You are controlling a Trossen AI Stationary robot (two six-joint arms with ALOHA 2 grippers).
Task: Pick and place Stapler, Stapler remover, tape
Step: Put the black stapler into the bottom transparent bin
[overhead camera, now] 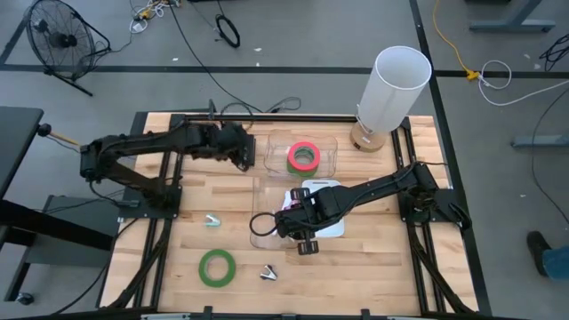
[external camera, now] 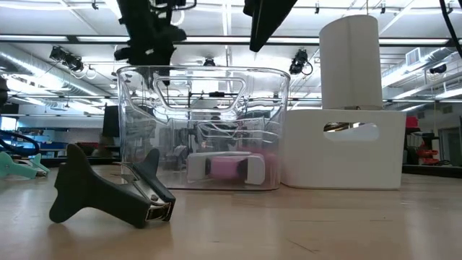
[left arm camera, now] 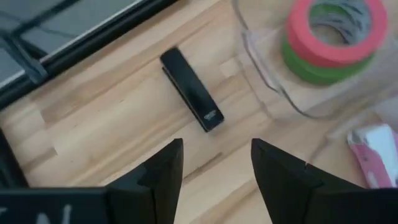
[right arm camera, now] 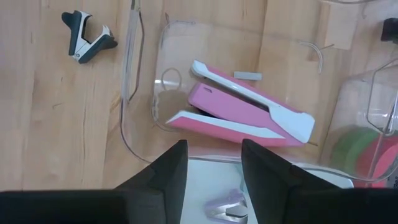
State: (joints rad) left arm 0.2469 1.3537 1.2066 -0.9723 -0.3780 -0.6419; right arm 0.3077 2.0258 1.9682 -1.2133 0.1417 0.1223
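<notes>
A red-pink tape ring lies on a green one (overhead camera: 303, 156) inside a clear container (overhead camera: 327, 151); they also show in the left wrist view (left arm camera: 329, 37). Another green tape ring (overhead camera: 217, 267) lies flat on the table. A pink-and-white stapler (right arm camera: 242, 112) lies in a second clear container (right arm camera: 140, 143). A black stapler (left arm camera: 191, 90) lies on the wood. A dark stapler remover (overhead camera: 268, 274) (right arm camera: 87, 37) rests on the table. My left gripper (left arm camera: 217, 165) is open above the black stapler. My right gripper (right arm camera: 214, 165) is open above the pink stapler's container.
A white bin (external camera: 343, 148) holds a lilac stapler remover (right arm camera: 230, 208). A teal stapler remover (overhead camera: 212, 220) lies at the left. A tall white roll (overhead camera: 391, 89) stands at the far right. Black rails (overhead camera: 151, 258) frame the table.
</notes>
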